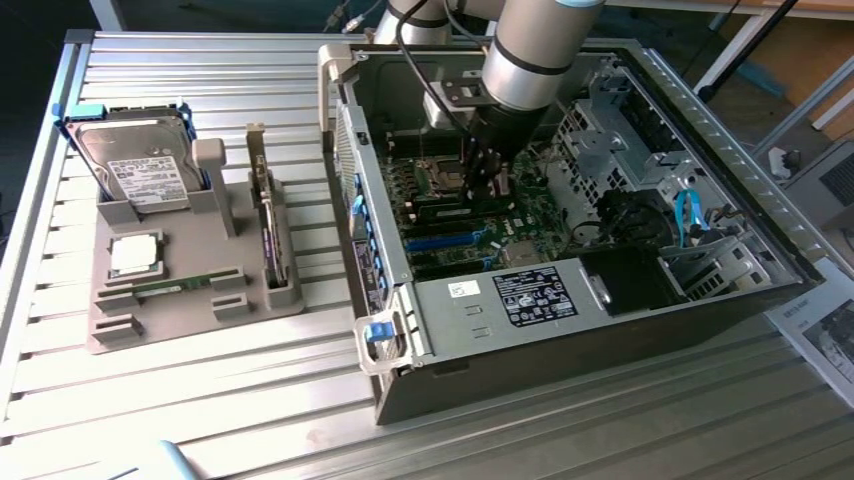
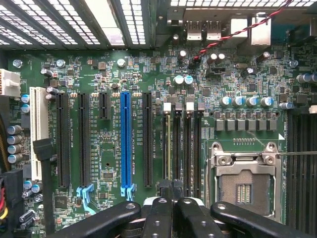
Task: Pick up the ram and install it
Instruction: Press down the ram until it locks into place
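A thin green ram stick (image 1: 171, 286) lies flat in the grey holder tray (image 1: 200, 250) on the exterior view's left, outside the computer case. My gripper (image 1: 483, 172) is down inside the open case (image 1: 747, 215), just over the motherboard (image 2: 109, 74). Its dark fingers are shut together in the wrist view, and I see nothing between them. The gripper (image 2: 171, 192) hovers at one end of the black memory slots (image 2: 187, 144). One of those slots (image 2: 168, 144) shows a thin pale edge along its length. I cannot tell whether that is a seated board.
The tray also holds a hard drive (image 1: 134, 170), a square silver processor (image 1: 135, 256) and an upright dark expansion card (image 1: 272, 240). On the motherboard sit a blue card slot (image 2: 126, 144) and an open processor socket (image 2: 245, 183). Case walls and drive cages surround the arm.
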Robot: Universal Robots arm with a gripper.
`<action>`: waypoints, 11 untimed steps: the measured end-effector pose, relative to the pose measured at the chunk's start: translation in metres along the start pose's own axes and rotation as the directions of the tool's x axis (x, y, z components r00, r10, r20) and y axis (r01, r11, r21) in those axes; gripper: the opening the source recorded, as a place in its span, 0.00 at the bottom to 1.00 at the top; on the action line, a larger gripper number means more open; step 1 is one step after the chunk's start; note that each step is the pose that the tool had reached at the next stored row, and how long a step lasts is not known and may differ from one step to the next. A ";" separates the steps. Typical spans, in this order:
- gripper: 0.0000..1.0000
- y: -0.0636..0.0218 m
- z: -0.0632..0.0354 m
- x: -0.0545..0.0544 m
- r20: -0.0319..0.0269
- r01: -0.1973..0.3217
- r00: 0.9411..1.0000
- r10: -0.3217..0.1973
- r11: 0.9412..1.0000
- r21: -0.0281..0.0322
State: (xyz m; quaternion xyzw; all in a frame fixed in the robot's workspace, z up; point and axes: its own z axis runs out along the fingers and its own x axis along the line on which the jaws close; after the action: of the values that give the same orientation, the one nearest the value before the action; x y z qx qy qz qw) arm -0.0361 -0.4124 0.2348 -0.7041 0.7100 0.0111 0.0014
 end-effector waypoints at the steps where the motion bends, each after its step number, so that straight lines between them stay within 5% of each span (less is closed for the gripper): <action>1: 0.10 0.0000 -0.0013 0.000 -0.001 0.000 1.000 0.000 1.000 0.000; 11: 0.10 0.0002 -0.0104 0.000 -0.005 0.000 1.000 0.000 1.000 0.000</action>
State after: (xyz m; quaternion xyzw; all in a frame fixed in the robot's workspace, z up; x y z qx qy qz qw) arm -0.0361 -0.4124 0.2452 -0.7041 0.7101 0.0095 -0.0003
